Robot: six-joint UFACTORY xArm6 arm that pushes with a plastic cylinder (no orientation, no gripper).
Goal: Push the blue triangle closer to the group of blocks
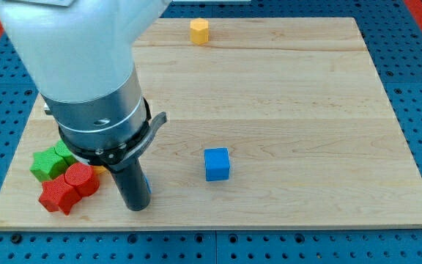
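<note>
My tip (pixel 135 207) rests on the wooden board (pixel 306 110) near the view's bottom left. A thin sliver of blue (pixel 147 188) shows at the rod's right edge; it may be the blue triangle, mostly hidden behind the rod. The group of blocks lies just left of the tip: a red cylinder (pixel 80 178), a red star-like block (pixel 56 196), and green blocks (pixel 48 163). A bit of orange (pixel 99 169) peeks out beside them under the arm.
A blue cube (pixel 216 163) stands alone to the right of the tip. A yellow block (pixel 199 31) sits at the board's top edge. The arm's large body (pixel 86 66) covers the upper left of the board.
</note>
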